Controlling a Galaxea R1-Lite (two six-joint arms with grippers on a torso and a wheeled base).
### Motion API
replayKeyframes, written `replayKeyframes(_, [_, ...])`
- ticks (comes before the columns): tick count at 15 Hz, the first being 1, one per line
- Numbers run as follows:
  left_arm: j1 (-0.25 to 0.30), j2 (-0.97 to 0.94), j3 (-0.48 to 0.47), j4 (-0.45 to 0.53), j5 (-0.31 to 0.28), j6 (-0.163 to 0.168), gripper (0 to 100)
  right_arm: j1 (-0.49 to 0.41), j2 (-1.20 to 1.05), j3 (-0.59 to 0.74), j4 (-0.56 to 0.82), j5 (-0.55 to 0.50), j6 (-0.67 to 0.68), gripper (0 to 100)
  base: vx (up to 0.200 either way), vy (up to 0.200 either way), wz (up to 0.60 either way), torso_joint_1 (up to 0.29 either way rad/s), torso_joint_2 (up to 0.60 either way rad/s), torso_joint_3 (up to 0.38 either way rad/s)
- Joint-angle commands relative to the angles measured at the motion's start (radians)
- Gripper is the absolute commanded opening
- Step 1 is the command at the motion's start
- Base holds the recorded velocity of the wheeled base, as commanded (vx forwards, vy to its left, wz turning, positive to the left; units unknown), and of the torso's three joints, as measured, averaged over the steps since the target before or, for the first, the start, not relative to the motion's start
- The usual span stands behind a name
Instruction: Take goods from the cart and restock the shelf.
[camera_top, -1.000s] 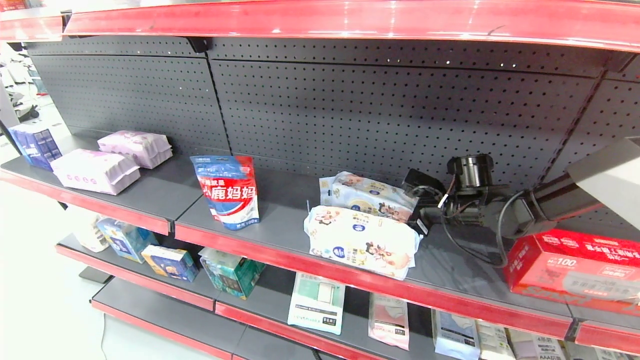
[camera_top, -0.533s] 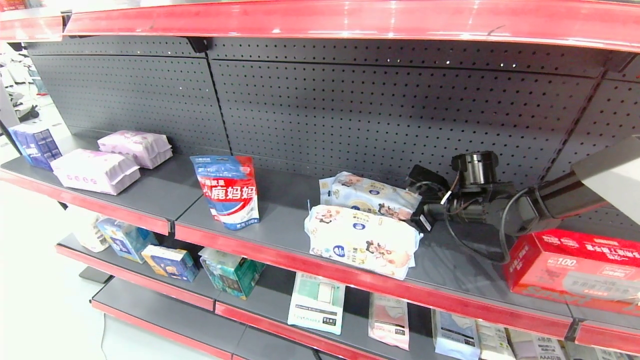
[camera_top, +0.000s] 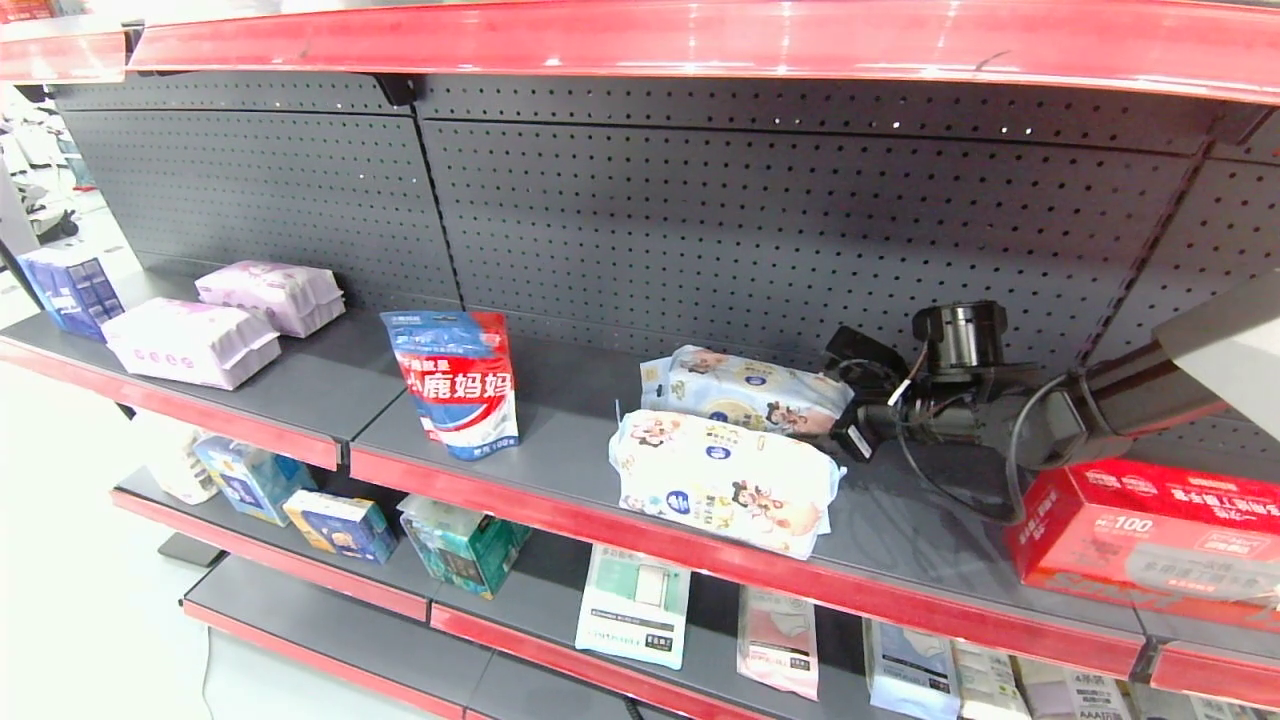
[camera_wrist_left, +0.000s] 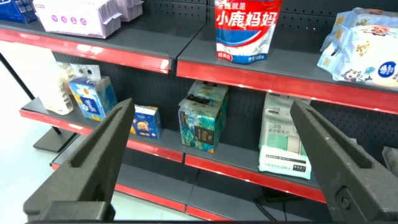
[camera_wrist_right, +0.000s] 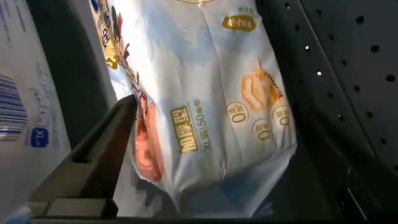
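Two white cartoon-print diaper packs lie on the middle shelf (camera_top: 560, 440). The rear pack (camera_top: 745, 392) lies close to the pegboard, and the front pack (camera_top: 720, 480) is at the shelf's lip. My right gripper (camera_top: 850, 425) is at the rear pack's right end. In the right wrist view that pack (camera_wrist_right: 211, 106) lies between the spread fingers (camera_wrist_right: 93, 162) of the open gripper (camera_wrist_right: 211, 186), and the front pack's edge (camera_wrist_right: 25, 93) is beside it. My left gripper (camera_wrist_left: 211, 168) hangs open and holds nothing, in front of the lower shelves.
A blue-and-red pouch (camera_top: 455, 385) stands left of the packs. Purple packs (camera_top: 190, 340) and a blue box (camera_top: 70, 285) sit farther left. A red tissue box (camera_top: 1150, 530) lies under my right arm. Boxed and bagged goods (camera_wrist_left: 202, 118) stand on the shelf below the middle one.
My right gripper has drawn back to the right along the shelf. More of the rear diaper pack's right end now shows, and the pack rests where it was.
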Motion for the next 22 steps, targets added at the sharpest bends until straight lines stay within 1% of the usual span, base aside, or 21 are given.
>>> replayKeyframes(1, [0.001, 0.001, 0.0, 0.0, 0.0, -0.001, 100, -0.001, -0.002, 0.004, -0.001, 0.001, 0.003, 100, 0.0, 0.0, 0.0, 0.0, 0.0, 0.0])
replayKeyframes(5, [0.001, 0.001, 0.0, 0.0, 0.0, -0.001, 100, -0.004, -0.019, 0.019, -0.001, 0.003, 0.032, 100, 0.0, 0.0, 0.0, 0.0, 0.0, 0.0])
replayKeyframes(8, [0.001, 0.001, 0.0, 0.0, 0.0, -0.001, 100, -0.009, -0.05, 0.07, -0.002, 0.007, 0.073, 100, 0.0, 0.0, 0.0, 0.0, 0.0, 0.0])
replayKeyframes(12, [0.001, 0.001, 0.0, 0.0, 0.0, -0.001, 100, -0.012, -0.075, 0.095, -0.004, 0.004, 0.19, 100, 0.0, 0.0, 0.0, 0.0, 0.0, 0.0])
replayKeyframes(15, [0.001, 0.001, 0.0, 0.0, 0.0, -0.001, 100, -0.015, -0.101, 0.139, -0.004, 0.003, 0.202, 100, 0.0, 0.0, 0.0, 0.0, 0.0, 0.0])
replayKeyframes(18, [0.001, 0.001, 0.0, 0.0, 0.0, -0.001, 100, -0.021, -0.15, 0.179, -0.004, 0.003, 0.251, 100, 0.0, 0.0, 0.0, 0.0, 0.0, 0.0])
replayKeyframes(22, [0.001, 0.001, 0.0, 0.0, 0.0, -0.001, 100, -0.024, -0.187, 0.177, -0.004, -0.002, 0.323, 100, 0.0, 0.0, 0.0, 0.0, 0.0, 0.0])
